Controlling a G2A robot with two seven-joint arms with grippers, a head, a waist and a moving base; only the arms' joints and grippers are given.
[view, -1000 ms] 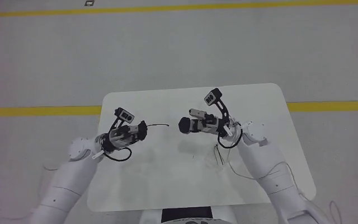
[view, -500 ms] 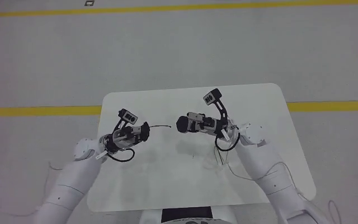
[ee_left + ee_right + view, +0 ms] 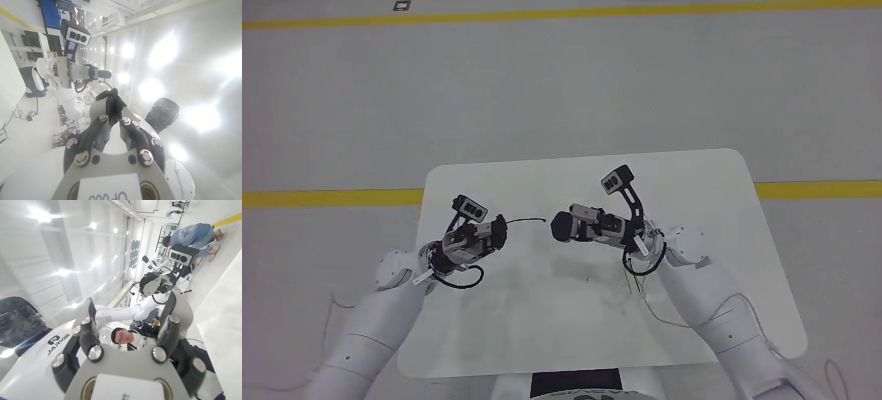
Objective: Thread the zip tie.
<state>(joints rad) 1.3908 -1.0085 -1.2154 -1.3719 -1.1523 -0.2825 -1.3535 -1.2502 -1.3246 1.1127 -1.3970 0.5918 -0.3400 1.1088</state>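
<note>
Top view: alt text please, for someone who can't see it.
The left pincer holds a thin black zip tie above a white table. The tie's free end points at the right pincer, which faces it close by.

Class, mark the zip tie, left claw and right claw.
zip tie [image 3: 526, 221], top view: middle of its free strap.
left claw [image 3: 114, 94], left wrist view: between its shut fingertips.
right claw [image 3: 130, 297], right wrist view: midway between its fingertips.
</note>
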